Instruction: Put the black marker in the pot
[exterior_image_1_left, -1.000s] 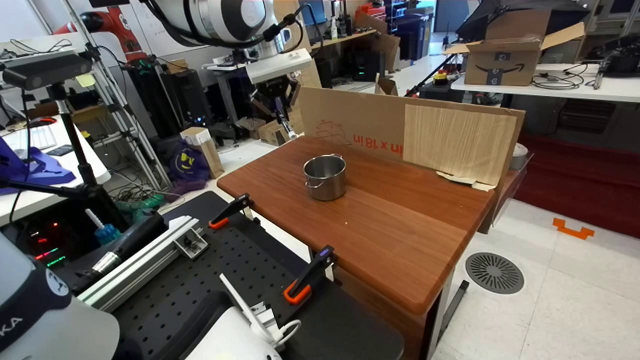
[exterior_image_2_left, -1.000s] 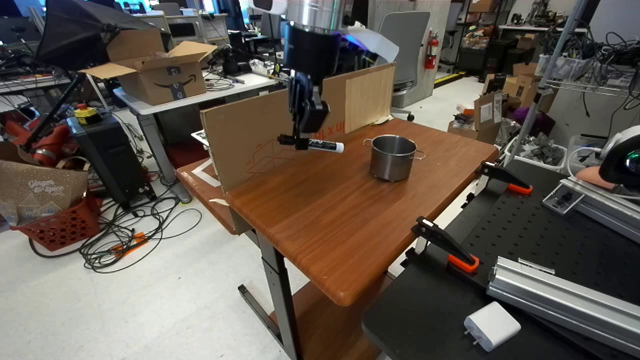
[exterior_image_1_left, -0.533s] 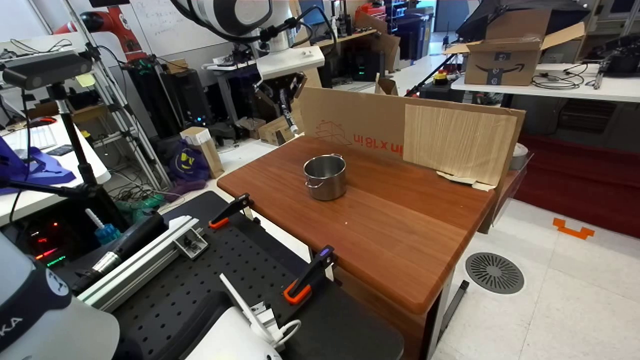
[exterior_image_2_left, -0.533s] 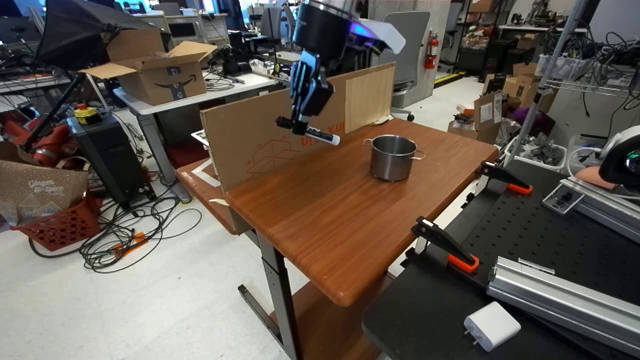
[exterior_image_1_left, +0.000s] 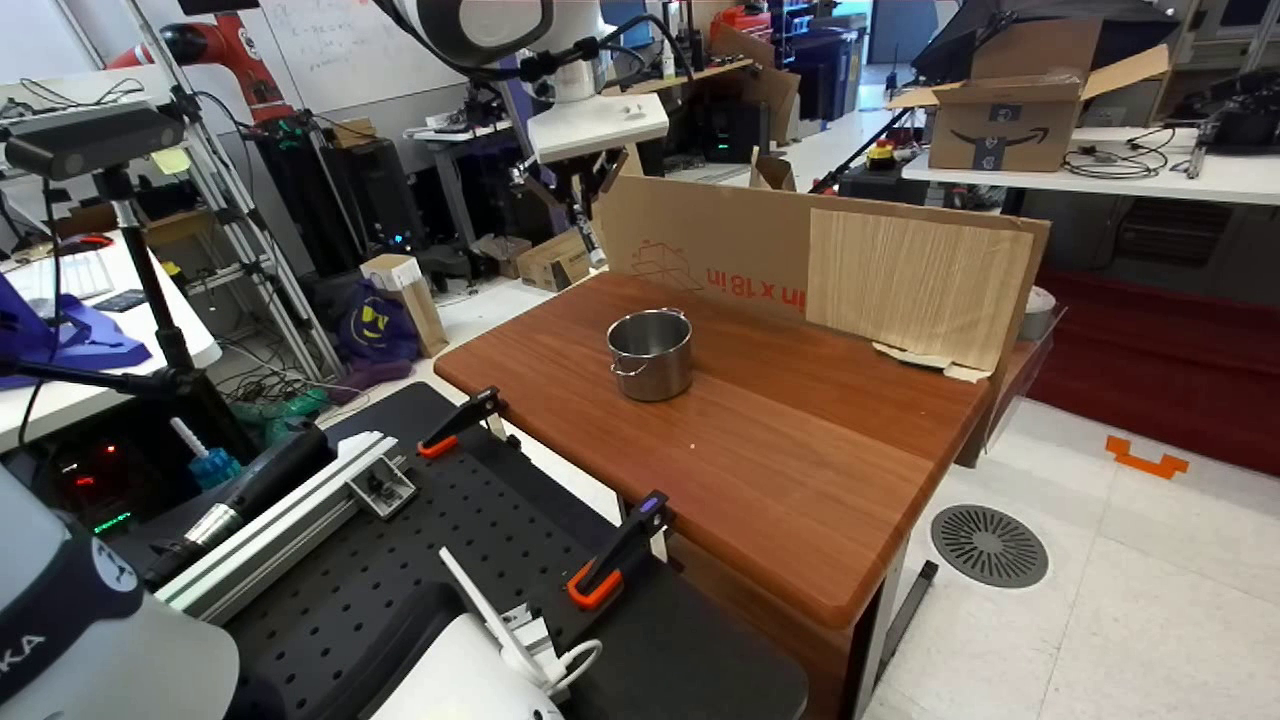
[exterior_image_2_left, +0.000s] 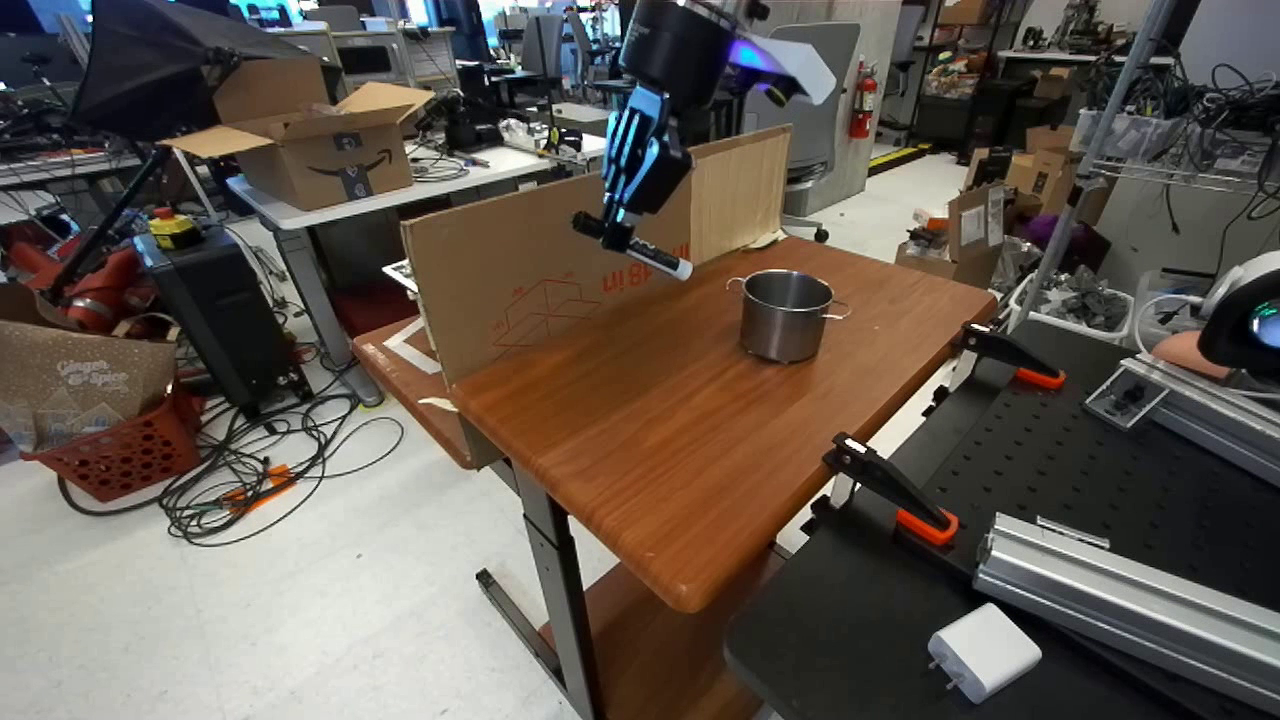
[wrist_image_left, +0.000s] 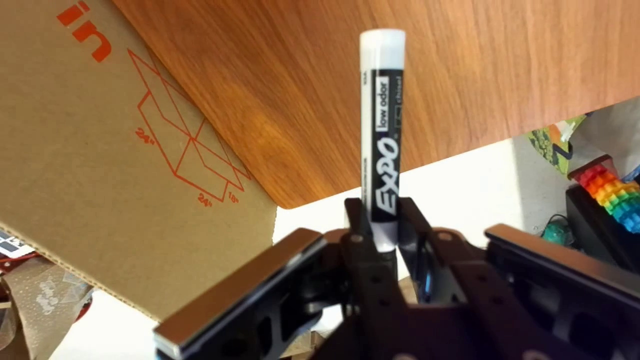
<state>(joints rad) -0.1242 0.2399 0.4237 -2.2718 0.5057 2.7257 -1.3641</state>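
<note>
The pot (exterior_image_1_left: 650, 372) is grey metal with wire handles and stands upright on the brown table; it also shows in an exterior view (exterior_image_2_left: 782, 328) and is out of the wrist view. My gripper (exterior_image_2_left: 618, 228) is shut on the black marker (exterior_image_2_left: 658, 259) and holds it in the air above the table, in front of the cardboard panel and apart from the pot. The marker slants, its white end lower and towards the pot. In the wrist view the fingertips (wrist_image_left: 382, 215) pinch the marker (wrist_image_left: 382, 115) near one end; its cap end is mostly hidden behind them.
An upright cardboard panel (exterior_image_1_left: 730, 225) runs along one table edge, close to my gripper. Two black-and-orange clamps (exterior_image_1_left: 620, 550) (exterior_image_1_left: 462, 425) sit at the opposite edge, by the black perforated base (exterior_image_1_left: 480, 560). The wooden table (exterior_image_2_left: 640, 440) has a bare surface around the pot.
My gripper has tilted, so the marker went from nearly level to slanting with its white end down. Gripper and marker have also shifted slightly towards the pot's side. The pot has not moved.
</note>
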